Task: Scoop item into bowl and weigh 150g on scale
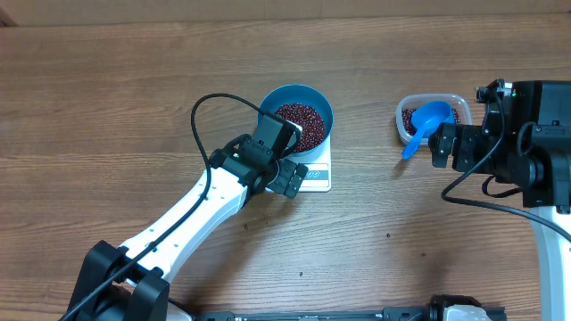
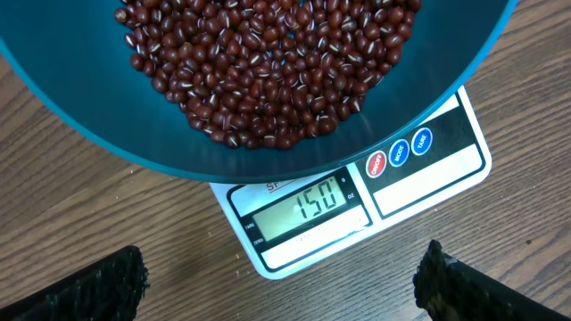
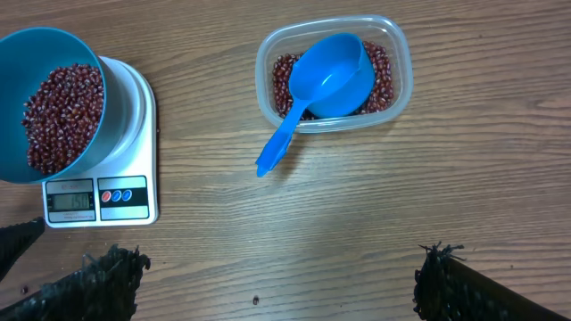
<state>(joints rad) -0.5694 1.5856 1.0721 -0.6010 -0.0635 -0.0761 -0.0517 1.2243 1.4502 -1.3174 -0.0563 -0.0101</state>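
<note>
I have the wooden table (image 1: 107, 89) filling the overhead view, with both arms reaching in from its near edge. The left arm (image 1: 196, 214) runs diagonally toward the middle, and from above its wrist hides the near-left part of the bowl and most of the scale. The left gripper (image 2: 281, 290) hangs just before the scale's display edge, fingers spread wide and holding nothing. At the right edge the right gripper (image 3: 277, 281) is also fully spread and empty, hovering near the tub without touching it. The blue bowl (image 1: 314, 94) sits on the white scale (image 1: 317, 176) around the middle of the table, overhanging it on the far side. The display (image 2: 312, 201) reads 150, with 3 round buttons beside it. A clear plastic tub (image 3: 397, 36) stands toward the right edge, well apart from the scale. The blue scoop (image 3: 335, 71) lies in the tub, its handle sticking out over the rim toward the near edge. The beans (image 2: 268, 62) lie in a heap in the bowl, with more under the scoop. A few dark specks (image 1: 388, 235) dot the bare wood.
</note>
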